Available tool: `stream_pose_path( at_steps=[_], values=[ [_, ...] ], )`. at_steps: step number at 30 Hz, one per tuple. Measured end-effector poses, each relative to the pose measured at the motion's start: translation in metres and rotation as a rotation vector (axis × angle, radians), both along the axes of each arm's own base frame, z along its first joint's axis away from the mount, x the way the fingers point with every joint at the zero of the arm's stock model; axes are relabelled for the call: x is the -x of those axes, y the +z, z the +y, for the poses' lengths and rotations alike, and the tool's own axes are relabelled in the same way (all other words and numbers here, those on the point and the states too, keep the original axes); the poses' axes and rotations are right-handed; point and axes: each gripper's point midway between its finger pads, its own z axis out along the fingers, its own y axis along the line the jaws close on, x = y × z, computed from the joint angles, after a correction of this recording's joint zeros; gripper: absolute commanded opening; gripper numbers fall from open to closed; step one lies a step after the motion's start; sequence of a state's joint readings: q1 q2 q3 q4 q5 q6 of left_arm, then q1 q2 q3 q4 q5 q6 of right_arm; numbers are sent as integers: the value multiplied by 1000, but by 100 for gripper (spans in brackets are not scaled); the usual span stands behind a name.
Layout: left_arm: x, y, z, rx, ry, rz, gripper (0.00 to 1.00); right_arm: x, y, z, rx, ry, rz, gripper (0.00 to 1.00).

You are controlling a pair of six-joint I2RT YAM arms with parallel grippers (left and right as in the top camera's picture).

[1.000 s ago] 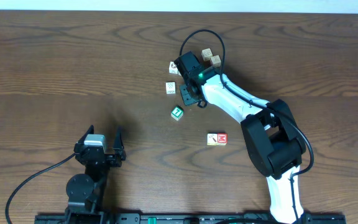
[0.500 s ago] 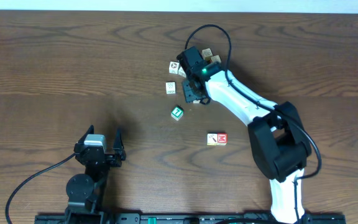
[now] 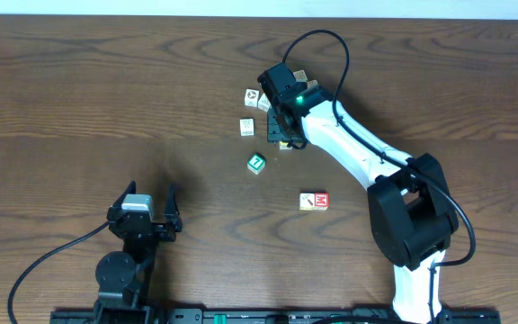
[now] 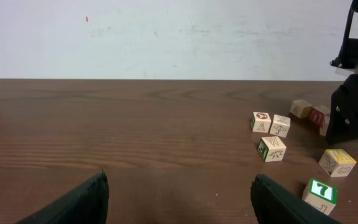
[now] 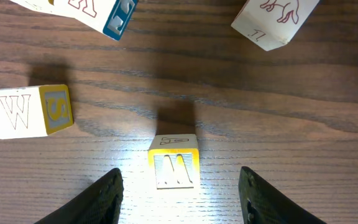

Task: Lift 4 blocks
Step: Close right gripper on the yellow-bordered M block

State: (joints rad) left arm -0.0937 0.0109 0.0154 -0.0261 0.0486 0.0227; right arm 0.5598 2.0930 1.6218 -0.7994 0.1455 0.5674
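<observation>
Shows a dark wood-grain counter strewn with small lettered cubes, seen from above and from both wrists. Shows the left end effector raised at the near left of the counter, released, its two fingers spread wide with nothing between them, well apart from every block. Shows the right arm stretched across to the far cluster, with the right end effector likewise released: fingers parted on either side of the yellow block, neither one touching it. Note the yellow block flat on the counter, brightly lit from the wrist, with yellow-bordered faces and dark lettering. Note the green block, marked with a white 7, alone on the counter just nearer than the right end effector. Note also the red block, with its white letter, nearer again and to the right, well apart from both end effectors. See three cream picture cubes grouped close together left of the right arm, none of them touched. Fourth coloured block not told apart with certainty among the cubes partly hidden by the arm.
</observation>
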Motion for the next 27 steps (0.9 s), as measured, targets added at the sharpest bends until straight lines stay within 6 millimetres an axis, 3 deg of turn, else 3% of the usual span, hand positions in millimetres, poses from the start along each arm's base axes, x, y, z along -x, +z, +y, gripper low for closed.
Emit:
stream_pose_path(
  at_steps=[20,27],
  values=[
    [0,0,0,0,0,0,73,-5,1,3,-5,15,-19,54],
    [0,0,0,0,0,0,73,-3,-13,1,14,22,7,54]
  ],
)
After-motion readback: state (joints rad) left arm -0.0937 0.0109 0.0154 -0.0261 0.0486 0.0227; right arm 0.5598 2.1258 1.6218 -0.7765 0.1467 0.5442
